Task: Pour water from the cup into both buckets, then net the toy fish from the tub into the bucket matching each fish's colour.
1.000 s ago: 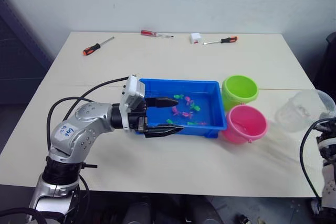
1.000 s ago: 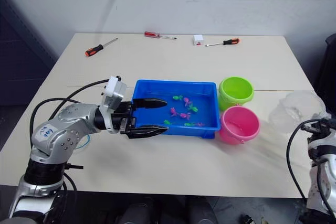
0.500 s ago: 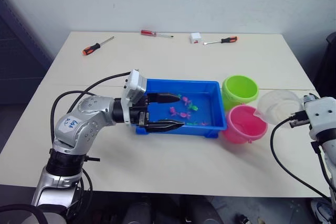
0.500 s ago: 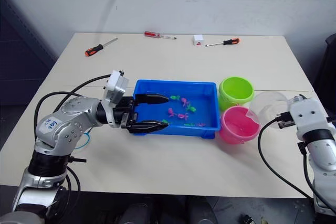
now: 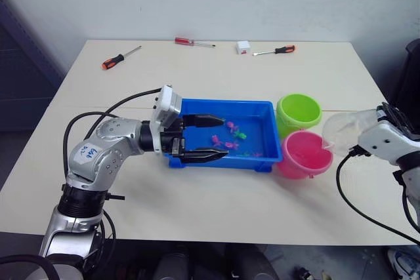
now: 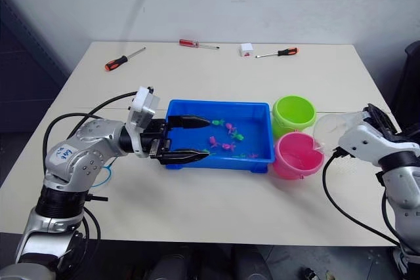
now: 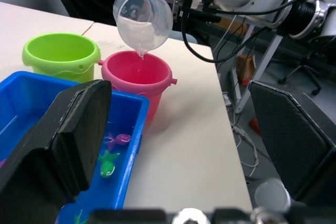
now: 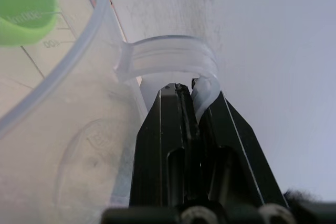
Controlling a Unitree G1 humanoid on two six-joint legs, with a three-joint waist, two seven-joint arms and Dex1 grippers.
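While the right hand [image 8: 184, 90] pinches the cup's [image 7: 143, 19] handle, water drips into the pink bucket [image 7: 137, 73].

Silver arms, black fingers [image 5: 205, 121], black cables

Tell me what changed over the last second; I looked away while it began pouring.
The right gripper, shut on the cup by its handle, carried it from the table's right edge in over the pink bucket and tipped it, lip down. The left gripper stayed over the tub, fingers open. Both buckets, including the green bucket, and the fish stayed put.
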